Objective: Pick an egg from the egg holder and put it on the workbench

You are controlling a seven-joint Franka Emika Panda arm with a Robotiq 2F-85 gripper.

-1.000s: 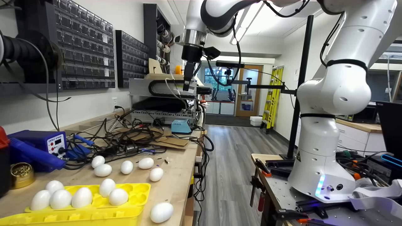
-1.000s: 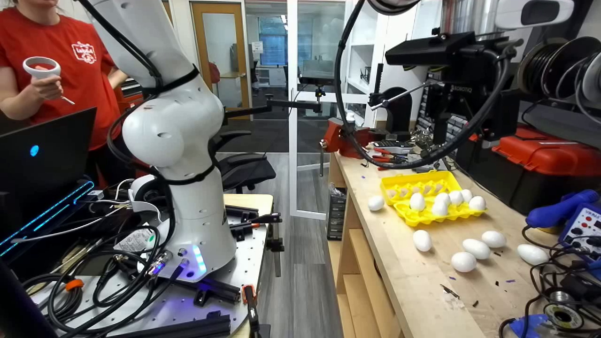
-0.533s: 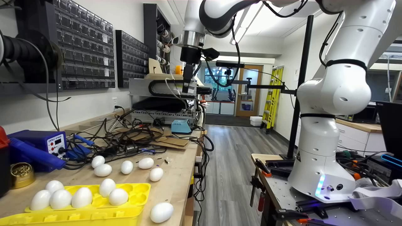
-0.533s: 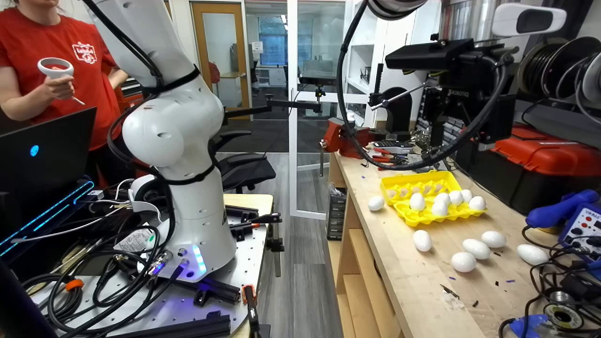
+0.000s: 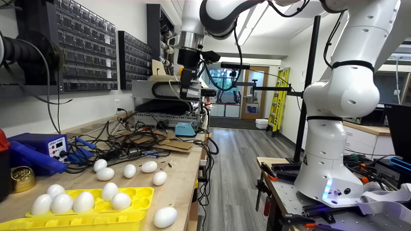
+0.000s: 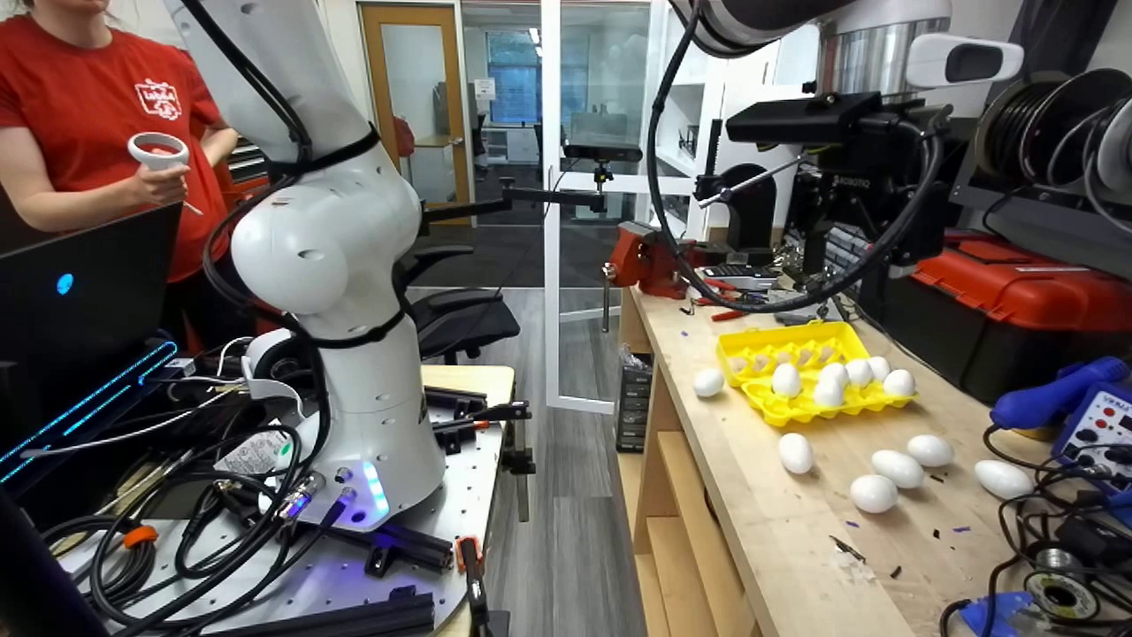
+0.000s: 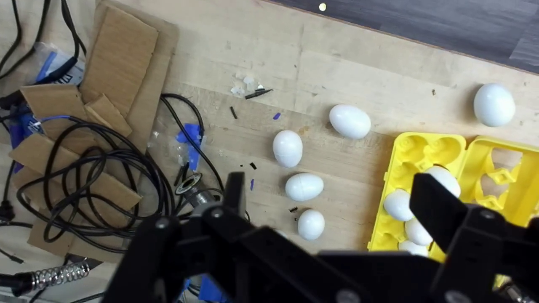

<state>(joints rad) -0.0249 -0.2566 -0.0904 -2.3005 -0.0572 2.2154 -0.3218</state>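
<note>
The end effector (image 7: 328, 181) hangs high over the counter (image 5: 179, 173), pointing down, its two fingers (image 7: 234, 189) spread wide. The wrist view looks down past them; one finger hides part of the yellow egg holder (image 5: 96, 221) and of what sits in it.

In an exterior view the egg holder lies open at the near left of the counter. Six white eggs (image 5: 83, 202) sit in it, four of them grouped toward the left end. Six more rest on the counter: a single egg (image 5: 165, 217) just right of the holder, close to the counter's right edge, and five loose eggs (image 5: 129, 171) scattered beyond the holder's far side.

Farther along lie a tangle of black cables (image 7: 162, 185), flat pieces of cardboard (image 5: 176, 145) and a light blue box (image 5: 185, 129). A blue unit (image 5: 40, 143) with a small display (image 5: 59, 144) stands at the left.

In an exterior view a black toolbox (image 6: 955, 332) with a red lid (image 6: 1017, 301) stands to the right of the holder, and a red vise (image 6: 641, 265) sits at the far end of the counter. A person (image 6: 97, 115) in a red shirt stands at the far left, holding a white controller (image 6: 161, 163).
</note>
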